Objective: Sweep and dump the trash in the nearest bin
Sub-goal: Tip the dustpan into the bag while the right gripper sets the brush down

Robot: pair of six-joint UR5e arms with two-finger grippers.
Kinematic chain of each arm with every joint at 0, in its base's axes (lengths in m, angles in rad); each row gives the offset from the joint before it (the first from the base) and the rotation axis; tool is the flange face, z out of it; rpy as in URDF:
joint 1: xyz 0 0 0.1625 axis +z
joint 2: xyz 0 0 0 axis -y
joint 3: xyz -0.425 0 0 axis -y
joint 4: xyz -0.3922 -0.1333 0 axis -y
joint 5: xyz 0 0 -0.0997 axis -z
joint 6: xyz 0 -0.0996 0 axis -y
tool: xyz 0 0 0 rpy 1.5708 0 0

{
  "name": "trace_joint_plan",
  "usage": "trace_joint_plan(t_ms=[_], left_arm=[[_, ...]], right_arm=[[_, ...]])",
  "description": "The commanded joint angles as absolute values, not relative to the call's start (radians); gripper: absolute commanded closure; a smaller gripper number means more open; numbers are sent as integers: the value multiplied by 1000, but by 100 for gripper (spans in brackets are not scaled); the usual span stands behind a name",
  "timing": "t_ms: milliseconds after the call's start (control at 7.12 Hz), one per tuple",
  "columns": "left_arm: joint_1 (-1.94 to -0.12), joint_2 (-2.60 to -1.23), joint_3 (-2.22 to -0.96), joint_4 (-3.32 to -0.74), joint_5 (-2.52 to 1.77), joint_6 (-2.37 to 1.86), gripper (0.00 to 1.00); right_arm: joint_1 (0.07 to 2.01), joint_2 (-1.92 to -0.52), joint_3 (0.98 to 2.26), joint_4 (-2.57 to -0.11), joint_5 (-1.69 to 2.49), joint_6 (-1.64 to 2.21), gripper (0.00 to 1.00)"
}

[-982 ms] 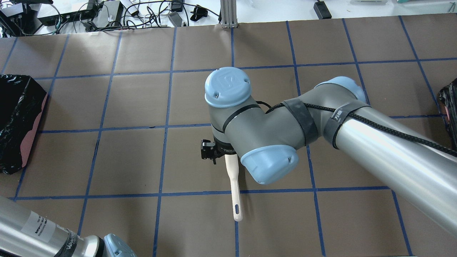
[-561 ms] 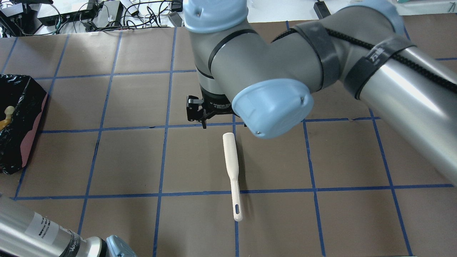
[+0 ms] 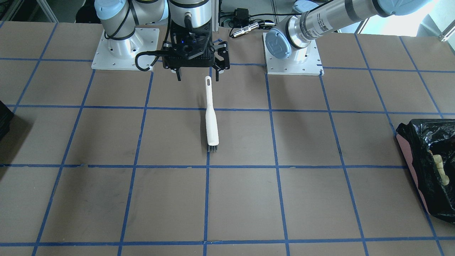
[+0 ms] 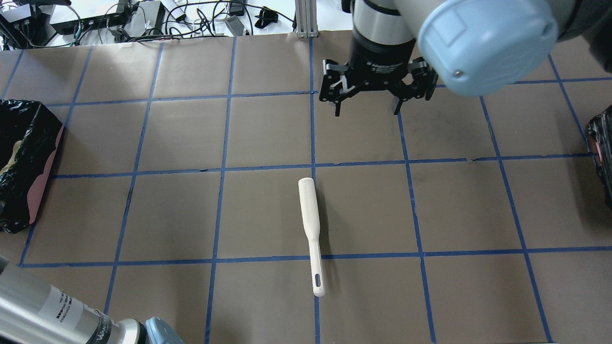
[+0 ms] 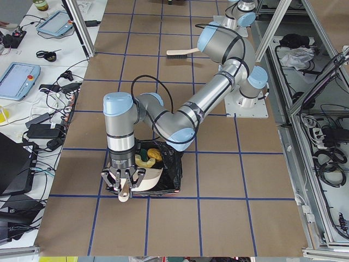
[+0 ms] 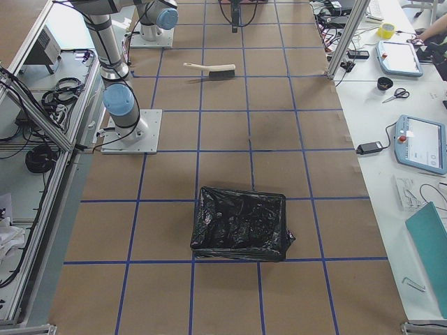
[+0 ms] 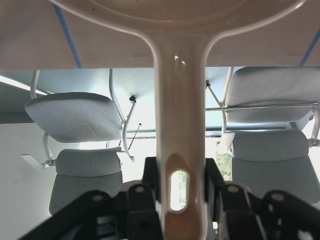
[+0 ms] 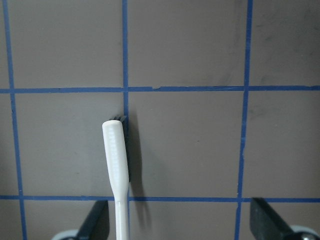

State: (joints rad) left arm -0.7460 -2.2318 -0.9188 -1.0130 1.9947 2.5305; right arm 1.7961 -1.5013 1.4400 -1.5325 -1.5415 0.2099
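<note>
The bin [image 5: 173,176], lined with a black bag, holds a yellow-orange piece [image 5: 156,154] and a pale curved piece [image 5: 143,162] of trash; a pale piece also shows in the front-facing view [image 3: 438,164]. The bin sits at the overhead view's left edge [image 4: 21,157]. My left gripper [image 7: 181,192] is shut on the white dustpan's handle [image 7: 180,125] and holds the dustpan [image 5: 148,180] tilted at the bin's rim. My right gripper [image 4: 368,102] is open and empty, raised above the table beyond the white brush [image 4: 311,229], which lies flat on the table. The brown lump and the sponge piece are not clearly visible.
A second black-bagged bin [image 6: 241,223] stands at the table's right end [image 4: 603,153]. The brown table [image 4: 167,215] is marked by a grid of blue tape. Cables and boxes lie beyond its far edge [image 4: 119,21].
My right gripper has risen and moved away toward the far right. The brush lies still. A pale piece now shows in the left bin.
</note>
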Motion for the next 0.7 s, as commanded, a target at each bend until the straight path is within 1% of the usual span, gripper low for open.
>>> trace_joint_plan(t_ms=[0,281,421,561], left_arm=[[-808,-2188,-917,-1055,1990,2508,100],[-883,-2145,-917,-1167,1994,2385,100],[-922,-2119,-923,-1252,1987,2252,100],[-964,-2100,-930,-1326,1938,2102,100]], right_arm=[[1665,-1558,1486,-1517,-1575,33,0],[1649,-1679,1648,-1590,-1595,32,0],[1644,-1693,1681,-1658,-1598,29,0],[1626,-1690,1668,-1663,-1603,29,0]])
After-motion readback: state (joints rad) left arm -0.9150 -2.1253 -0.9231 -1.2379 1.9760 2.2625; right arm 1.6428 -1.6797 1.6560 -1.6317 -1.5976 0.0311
